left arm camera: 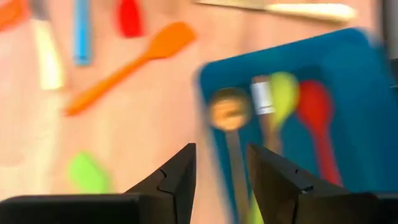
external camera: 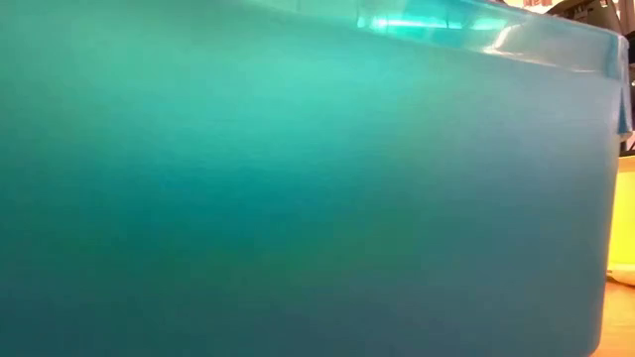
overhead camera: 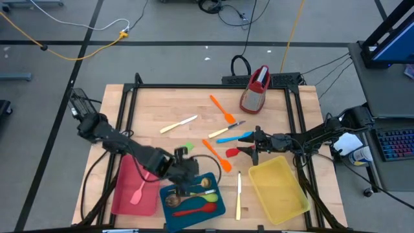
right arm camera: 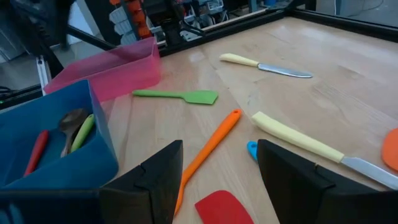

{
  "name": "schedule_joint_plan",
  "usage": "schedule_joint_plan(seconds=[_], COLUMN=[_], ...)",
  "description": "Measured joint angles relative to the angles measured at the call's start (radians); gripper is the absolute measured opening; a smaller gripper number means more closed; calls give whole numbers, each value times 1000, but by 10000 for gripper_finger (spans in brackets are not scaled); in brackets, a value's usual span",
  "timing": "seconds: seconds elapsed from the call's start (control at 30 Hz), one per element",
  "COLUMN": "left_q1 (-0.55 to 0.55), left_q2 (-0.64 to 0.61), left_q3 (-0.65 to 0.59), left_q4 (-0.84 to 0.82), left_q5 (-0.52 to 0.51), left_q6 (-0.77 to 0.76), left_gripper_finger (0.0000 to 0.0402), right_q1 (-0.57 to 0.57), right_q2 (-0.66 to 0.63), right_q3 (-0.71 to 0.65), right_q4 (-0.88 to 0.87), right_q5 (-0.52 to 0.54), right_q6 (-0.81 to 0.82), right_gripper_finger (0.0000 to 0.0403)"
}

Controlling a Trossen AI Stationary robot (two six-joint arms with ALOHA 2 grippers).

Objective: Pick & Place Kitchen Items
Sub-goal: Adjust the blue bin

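Observation:
My left gripper [overhead camera: 186, 183] [left arm camera: 221, 177] is open over the blue tray [overhead camera: 194, 202], above the handle of the brown spoon [left arm camera: 229, 109]. That spoon lies in the tray beside a green spoon [left arm camera: 283, 93] and a red spoon [left arm camera: 314, 109]. My right gripper [overhead camera: 248, 147] [right arm camera: 217, 168] is open low over the table. Its fingers point towards an orange spatula's handle [right arm camera: 211, 143], with a red spatula [right arm camera: 224, 205] just before them. A blue spatula [right arm camera: 252, 149], cream knives [right arm camera: 298, 140] [right arm camera: 264, 65] and a green spatula [right arm camera: 177, 95] lie on the wood.
A red tray [overhead camera: 123, 194] holds a pink spatula [overhead camera: 138, 192]. A yellow tray [overhead camera: 278, 188] stands near right, with a cream knife [overhead camera: 238, 194] beside it. The red-topped grater [overhead camera: 255, 89] and another orange spatula [overhead camera: 223, 109] lie far. The blue tray's wall [external camera: 298, 198] fills the low view.

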Motion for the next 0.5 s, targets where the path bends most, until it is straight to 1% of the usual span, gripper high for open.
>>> schedule_joint_plan(seconds=[0.1,0.27,0.37,0.5], left_q1=[46,152,224,317], left_q2=[-20,-15,-8,-10], left_q3=[0,0,0,0], left_q4=[-87,-200,-228,-214], left_q5=[-22,13,67,175], left_q6=[36,122,223,376], left_gripper_finger=[145,145,145,145], right_q1=[0,0,0,0], right_q2=[0,0,0,0], right_q3=[0,0,0,0], right_q4=[0,1,1,1], right_q5=[0,1,1,1], right_q6=[0,-19,-33,-39], right_gripper_finger=[198,197,197,197])
